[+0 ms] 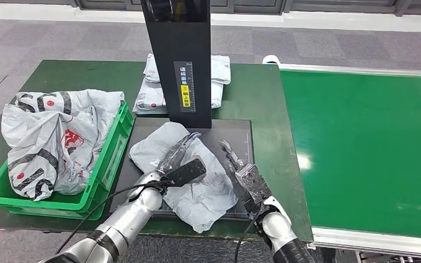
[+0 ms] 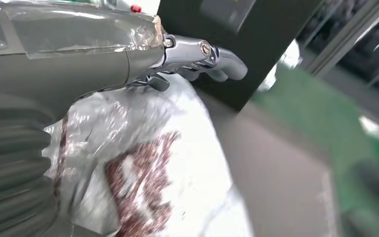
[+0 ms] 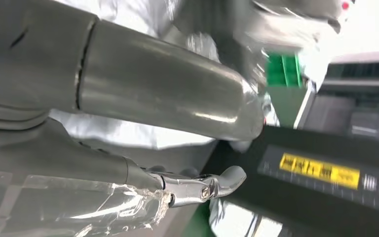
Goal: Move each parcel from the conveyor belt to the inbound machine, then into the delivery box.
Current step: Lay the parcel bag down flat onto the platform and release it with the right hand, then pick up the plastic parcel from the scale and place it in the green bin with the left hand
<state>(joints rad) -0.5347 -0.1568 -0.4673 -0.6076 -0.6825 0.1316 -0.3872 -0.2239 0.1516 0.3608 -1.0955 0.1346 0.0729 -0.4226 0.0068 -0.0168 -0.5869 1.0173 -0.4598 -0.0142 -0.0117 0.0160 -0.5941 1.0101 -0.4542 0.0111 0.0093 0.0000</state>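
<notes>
A crumpled grey-white parcel [image 1: 200,194] lies on the black plate [image 1: 235,134] of the inbound machine, in front of its black column [image 1: 178,60]. My left hand [image 1: 178,156] rests on top of the parcel, its fingers stretched out toward the column. In the left wrist view those fingers [image 2: 197,52] reach flat over the parcel [image 2: 168,163], which carries a red print. My right hand [image 1: 244,170] stands at the parcel's right edge, its fingers straight and apart, holding nothing. The right wrist view has the thumb [image 3: 168,94] over the parcel [image 3: 128,133].
A green crate [image 1: 115,148] at the left holds several white parcels [image 1: 55,137]. More parcels [image 1: 219,71] lie behind the column. The green conveyor belt [image 1: 373,148] runs along the right side. The table's front edge is close below both hands.
</notes>
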